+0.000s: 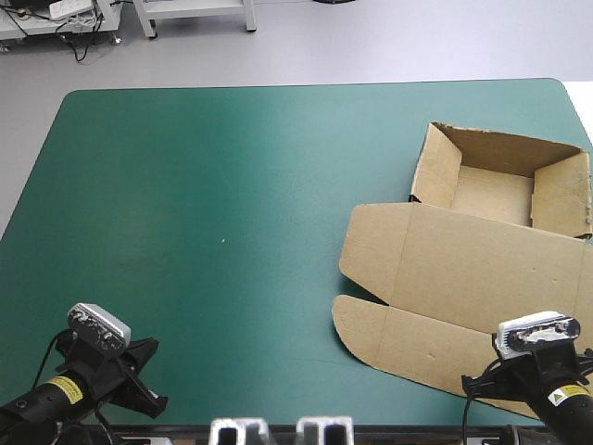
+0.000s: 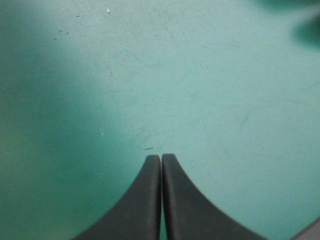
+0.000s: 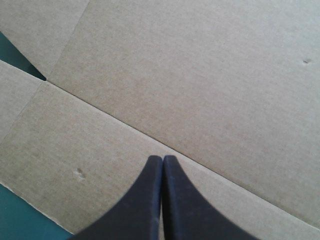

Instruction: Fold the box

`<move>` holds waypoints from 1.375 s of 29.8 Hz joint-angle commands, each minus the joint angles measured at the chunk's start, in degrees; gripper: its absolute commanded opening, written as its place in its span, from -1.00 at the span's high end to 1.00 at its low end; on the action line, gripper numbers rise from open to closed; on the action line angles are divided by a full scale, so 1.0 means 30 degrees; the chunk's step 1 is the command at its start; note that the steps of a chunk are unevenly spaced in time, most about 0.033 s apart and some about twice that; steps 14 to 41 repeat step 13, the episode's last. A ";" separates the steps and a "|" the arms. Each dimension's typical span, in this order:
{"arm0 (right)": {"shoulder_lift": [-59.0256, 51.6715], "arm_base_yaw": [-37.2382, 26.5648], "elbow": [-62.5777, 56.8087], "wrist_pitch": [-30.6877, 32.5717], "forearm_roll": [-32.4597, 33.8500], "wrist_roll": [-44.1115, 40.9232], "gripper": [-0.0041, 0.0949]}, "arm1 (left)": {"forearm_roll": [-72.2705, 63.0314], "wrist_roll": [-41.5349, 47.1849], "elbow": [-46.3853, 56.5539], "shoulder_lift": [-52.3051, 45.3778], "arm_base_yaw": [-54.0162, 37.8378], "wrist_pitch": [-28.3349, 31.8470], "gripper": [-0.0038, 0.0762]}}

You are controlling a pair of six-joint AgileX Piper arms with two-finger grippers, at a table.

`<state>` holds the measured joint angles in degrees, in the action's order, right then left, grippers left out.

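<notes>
Box (image 1: 463,243) sits at 3 o'clock on the table (image 1: 204,232), tray formed, lid (image 1: 491,283) flat; the right claw (image 3: 162,159), closed and empty over the lid, may skid it off-edge, with the closed left claw (image 2: 161,157) idle at 7 o'clock.

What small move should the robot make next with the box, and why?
Probably open the right claw and lower it onto the near flap of the box: it is shut over that flat lid, the tray walls already stand, and the left claw is far off.
</notes>
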<state>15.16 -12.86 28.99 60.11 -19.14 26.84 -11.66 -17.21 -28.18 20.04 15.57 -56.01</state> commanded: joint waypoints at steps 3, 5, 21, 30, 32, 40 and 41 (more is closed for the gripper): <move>0.0186 0.0047 0.0429 -0.1156 -0.0415 0.0071 0.96 | -0.0377 0.0217 -0.0427 0.0188 0.0158 0.0954 0.93; 0.0186 0.0047 0.0429 -0.1156 -0.0415 0.0071 0.96 | -0.0377 0.0182 -0.0427 0.0188 0.0158 0.0954 0.93; 0.0186 0.0047 0.0429 -0.1156 -0.0415 0.0071 0.96 | -0.0377 0.0182 -0.0427 0.0188 0.0158 0.0954 0.93; 0.0186 0.0047 0.0429 -0.1156 -0.0415 0.0071 0.96 | -0.0377 0.0182 -0.0427 0.0188 0.0158 0.0954 0.93; 0.0186 0.0047 0.0429 -0.1156 -0.0415 0.0071 0.96 | -0.0377 0.0182 -0.0427 0.0188 0.0158 0.0954 0.93; 0.0186 0.0047 0.0429 -0.1156 -0.0415 0.0071 0.96 | -0.0377 0.0182 -0.0427 0.0188 0.0158 0.0954 0.93; 0.0186 0.0047 0.0429 -0.1156 -0.0415 0.0071 0.96 | -0.0377 0.0182 -0.0427 0.0188 0.0158 0.0954 0.93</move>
